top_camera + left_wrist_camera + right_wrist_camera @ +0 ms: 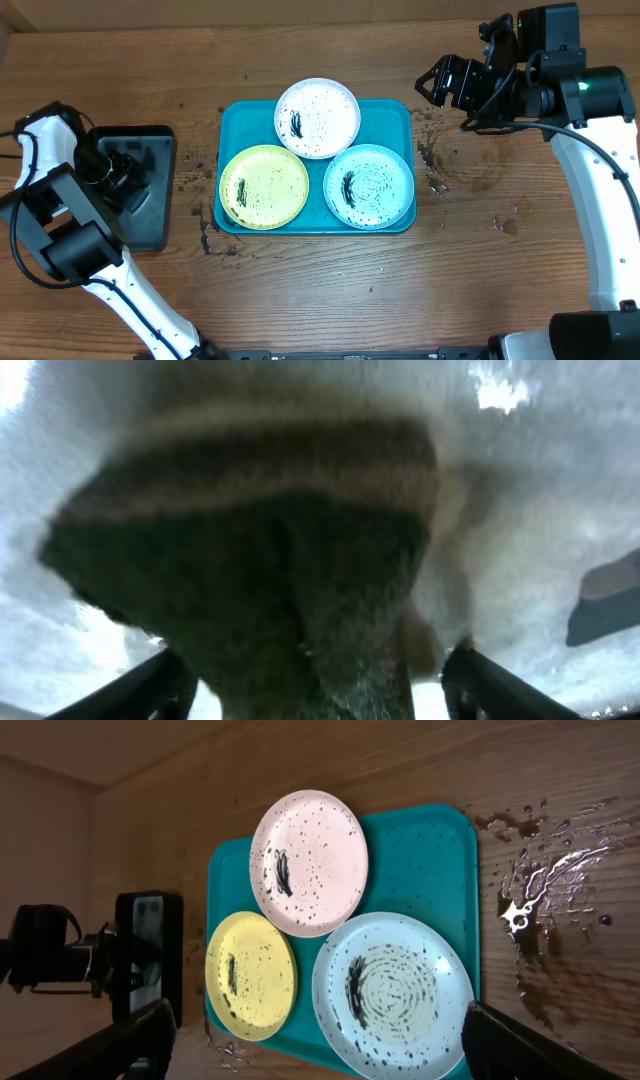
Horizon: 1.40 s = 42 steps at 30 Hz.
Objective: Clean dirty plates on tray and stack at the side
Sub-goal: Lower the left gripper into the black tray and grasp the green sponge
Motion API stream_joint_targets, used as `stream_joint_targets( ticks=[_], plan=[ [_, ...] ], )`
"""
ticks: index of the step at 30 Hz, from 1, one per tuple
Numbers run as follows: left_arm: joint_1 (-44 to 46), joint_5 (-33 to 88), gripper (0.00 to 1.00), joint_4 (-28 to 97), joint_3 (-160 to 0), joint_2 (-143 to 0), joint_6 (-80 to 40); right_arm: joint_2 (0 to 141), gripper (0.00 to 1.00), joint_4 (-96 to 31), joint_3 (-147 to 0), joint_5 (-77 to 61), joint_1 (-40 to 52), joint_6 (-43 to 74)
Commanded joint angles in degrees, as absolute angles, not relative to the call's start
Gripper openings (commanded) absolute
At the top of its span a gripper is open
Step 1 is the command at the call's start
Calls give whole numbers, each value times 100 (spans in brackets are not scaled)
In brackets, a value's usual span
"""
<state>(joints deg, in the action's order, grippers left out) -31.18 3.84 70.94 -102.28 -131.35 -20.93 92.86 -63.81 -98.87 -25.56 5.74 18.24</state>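
Observation:
The turquoise tray (395,115) holds three speckled plates: white (317,118) at the back, yellow-green (263,186) front left, light blue (368,185) front right. The right wrist view shows the tray (420,860) with the white (310,860), yellow-green (250,975) and light blue (392,995) plates. My right gripper (440,85) is open and empty, raised above the table right of the tray, and its fingers (315,1020) frame the plates. My left gripper (118,172) is down in the black-rimmed grey tray, its spread fingers (315,690) on either side of a green and yellow sponge (250,540).
The black-rimmed grey tray (150,140) stands left of the turquoise tray and also shows in the right wrist view (148,910). Wet splashes and dark specks (440,165) lie on the wood right of the turquoise tray (540,890), with more along its left and front edges.

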Motion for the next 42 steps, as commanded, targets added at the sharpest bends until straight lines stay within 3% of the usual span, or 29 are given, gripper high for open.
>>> stream_joint_targets(
  ticks=[1,7,10,11,16,17,19,29,30,32,37,41,42],
  plan=[
    [-3059,454,60,7185,-10335,-13187,-2128,9284,93,-6324,-9863,-2622,607,1852],
    [-3061,445,40,7310,-10335,-13187,-2123,9284,96,-6305,-9863,-2556,607,1850],
    [-3061,447,21,7325,-10335,-13187,-2123,9284,97,-6305,-9863,-2556,607,1850],
    [-3061,445,4,7319,-10335,-13187,-2123,9284,97,-6305,-9863,-2556,607,1848],
    [-3059,384,5,7185,-10335,-13187,-2123,9297,98,-6309,-9863,-2556,607,1848],
    [-3061,384,28,7153,-10335,-13187,-2123,9297,98,-6309,-9863,-2556,607,1848],
    [-3072,349,98,7046,-10335,-13187,-2121,9303,98,-6309,-9863,-2556,607,1848],
    [-3076,-357,100,6047,-10335,-13187,-2078,9336,98,-6375,-9863,-2556,607,1846],
    [-3076,-355,98,6014,-10335,-13187,-2078,9336,98,-6375,-9863,-2556,607,1848],
    [-3070,-336,78,5990,-10335,-13187,-2080,9336,98,-6375,-9863,-2556,607,1848],
    [-3070,-340,8,6012,-10335,-13187,-2080,9336,99,-6370,-9863,-2556,607,1846],
    [-3070,-336,4,6042,-10335,-13187,-2080,9336,99,-6370,-9863,-2556,607,1846],
    [-3070,-309,8,6090,-10335,-13187,-2080,9336,99,-6370,-9863,-2556,607,1846]
  ],
)
